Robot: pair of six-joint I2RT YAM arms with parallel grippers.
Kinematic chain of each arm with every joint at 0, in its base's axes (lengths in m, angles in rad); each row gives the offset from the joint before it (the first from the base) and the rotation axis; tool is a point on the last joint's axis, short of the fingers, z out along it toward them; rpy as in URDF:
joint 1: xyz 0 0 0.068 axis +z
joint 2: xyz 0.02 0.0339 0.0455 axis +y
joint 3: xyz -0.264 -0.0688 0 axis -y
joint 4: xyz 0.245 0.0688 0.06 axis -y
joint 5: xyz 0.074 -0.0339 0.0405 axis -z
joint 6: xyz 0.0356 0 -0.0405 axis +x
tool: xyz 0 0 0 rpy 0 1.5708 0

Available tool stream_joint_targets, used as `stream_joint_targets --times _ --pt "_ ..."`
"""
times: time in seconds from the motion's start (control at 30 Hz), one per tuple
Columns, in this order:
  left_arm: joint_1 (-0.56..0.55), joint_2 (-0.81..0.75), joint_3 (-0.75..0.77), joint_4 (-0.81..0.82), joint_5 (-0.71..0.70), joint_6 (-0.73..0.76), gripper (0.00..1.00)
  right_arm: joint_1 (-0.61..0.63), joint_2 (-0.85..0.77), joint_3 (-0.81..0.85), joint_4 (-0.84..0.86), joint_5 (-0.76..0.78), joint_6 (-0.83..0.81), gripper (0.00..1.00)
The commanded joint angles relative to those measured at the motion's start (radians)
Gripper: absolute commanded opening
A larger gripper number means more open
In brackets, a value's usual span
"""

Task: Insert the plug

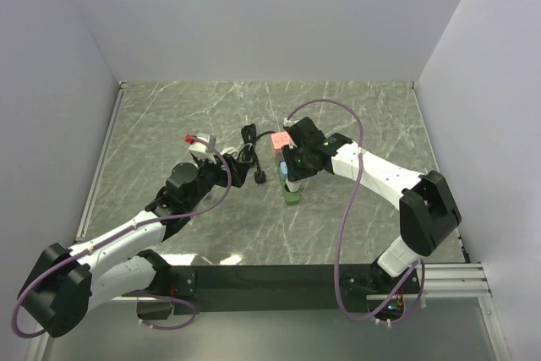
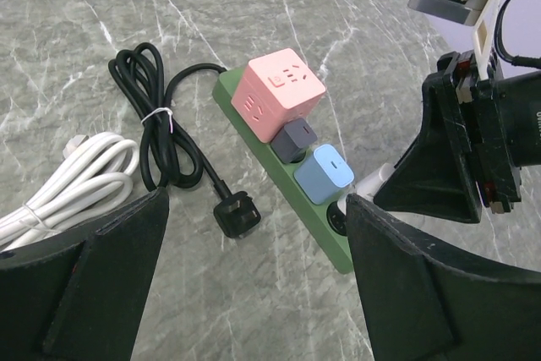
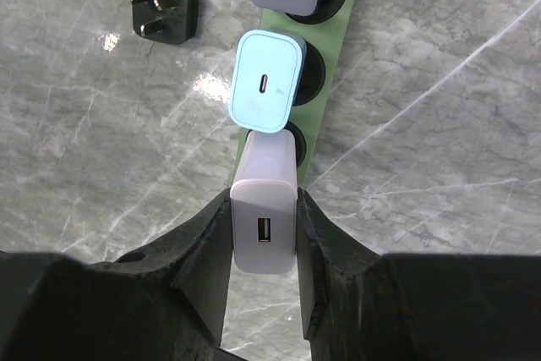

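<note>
A grey marbled tabletop [image 1: 355, 116] is occupied by a long green power strip [image 2: 228, 97], on which a pink cube adapter [image 2: 277, 90], a light blue charger [image 2: 324, 173] and a dark grey charger [image 2: 292, 141] are seated. The left gripper [image 2: 254, 200] is held spread wide above it. The small white USB charger [image 3: 264, 209] is clamped in the right gripper [image 3: 264, 213], over the strip's end socket, just beside the light blue charger.

The table [image 1: 169, 116] looks like polished grey-green stone, veined white. The power strip [image 2: 281, 178] is matt green plastic. The white charger [image 3: 265, 209] and blue charger [image 3: 266, 82] are smooth plastic. The black cord [image 2: 152, 124] looks rubbery.
</note>
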Motion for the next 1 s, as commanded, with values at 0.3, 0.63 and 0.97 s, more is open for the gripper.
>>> stream_joint_targets --times 0.3,0.63,0.97 --pt "0.004 -0.009 0.001 0.015 0.008 0.007 0.91 -0.004 0.017 0.024 0.061 0.017 0.048 0.0" --pt "0.007 0.007 0.003 0.023 0.022 0.009 0.91 0.007 0.017 0.015 0.066 0.04 0.059 0.0" --pt "0.005 0.002 0.0 0.023 0.022 0.009 0.91 0.039 0.007 -0.005 0.041 0.141 0.078 0.0"
